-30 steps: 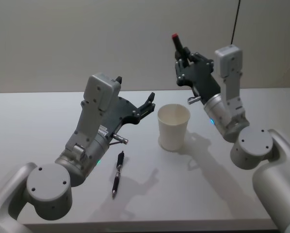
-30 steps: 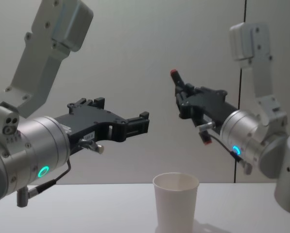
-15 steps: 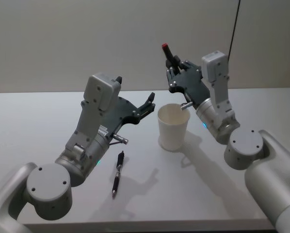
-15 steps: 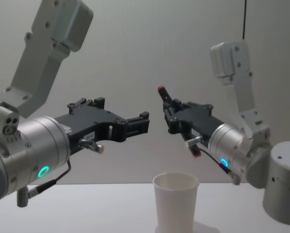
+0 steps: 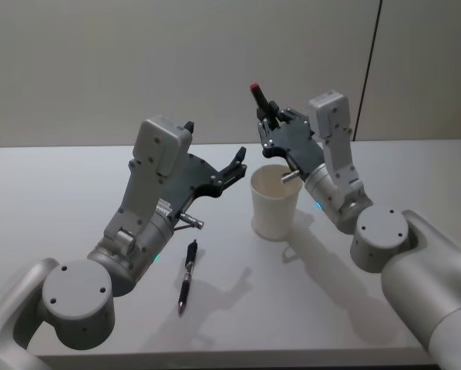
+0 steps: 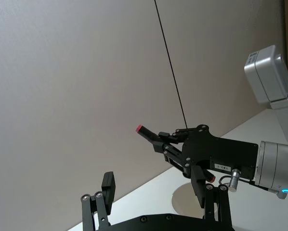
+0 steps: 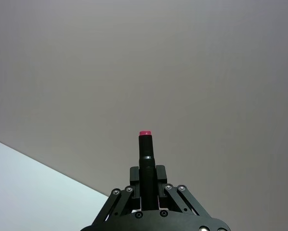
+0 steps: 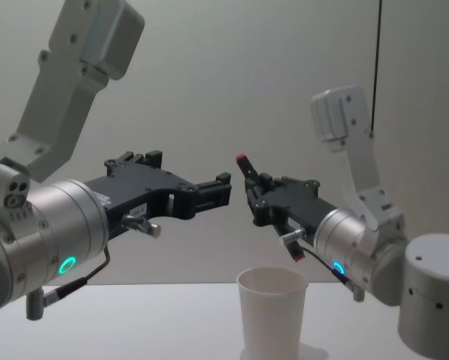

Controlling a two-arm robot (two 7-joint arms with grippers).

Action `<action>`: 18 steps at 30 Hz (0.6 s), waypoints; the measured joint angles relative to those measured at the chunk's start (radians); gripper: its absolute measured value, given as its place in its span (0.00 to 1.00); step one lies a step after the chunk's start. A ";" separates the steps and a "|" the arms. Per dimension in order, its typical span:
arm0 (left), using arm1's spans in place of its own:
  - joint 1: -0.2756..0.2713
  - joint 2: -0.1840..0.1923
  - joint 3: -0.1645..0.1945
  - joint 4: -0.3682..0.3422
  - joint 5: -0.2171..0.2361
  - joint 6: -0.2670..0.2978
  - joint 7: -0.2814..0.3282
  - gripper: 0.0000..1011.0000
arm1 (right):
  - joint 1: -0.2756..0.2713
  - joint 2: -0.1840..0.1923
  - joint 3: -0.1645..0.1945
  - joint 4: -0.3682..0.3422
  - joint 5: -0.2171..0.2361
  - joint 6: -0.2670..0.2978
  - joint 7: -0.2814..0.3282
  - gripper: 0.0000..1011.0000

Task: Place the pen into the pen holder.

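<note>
As you look in from the front edge of the table [image 5: 76,193], a second pen [image 5: 186,276] lies flat on it, nearest that edge and left of centre. It is dark and slim, and its markings are too small to read. Above and just behind it your left gripper [image 5: 235,168] hangs in the air with its fingers apart, holding nothing, and points toward the cup.

Farther back, near the table's middle, stands the pen holder [image 5: 275,202]. It is a plain white tapered paper cup with a rolled rim, upright and open. The chest view's lower edge cuts off its base.

Beyond it your right gripper [image 5: 270,116] is clamped on the pen [image 5: 260,98]. The pen has a black barrel with red at both ends and is held tilted over the far right part of the cup's rim. Its upper red end leans back toward the wall. From the chest camera its lower red end [image 8: 297,254] hangs just above the rim, outside the cup. The fingers hide the middle of the barrel.
</note>
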 joint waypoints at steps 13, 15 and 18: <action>0.000 0.000 0.000 0.000 0.000 0.000 0.000 0.99 | 0.043 -0.014 -0.001 0.110 -0.004 -0.035 0.001 0.18; 0.000 0.000 0.000 0.000 0.000 0.000 0.000 0.99 | 0.049 -0.017 -0.001 0.127 -0.004 -0.041 0.001 0.18; 0.000 0.000 0.000 0.000 0.000 0.000 0.000 0.99 | 0.056 -0.019 -0.001 0.144 -0.004 -0.047 0.002 0.18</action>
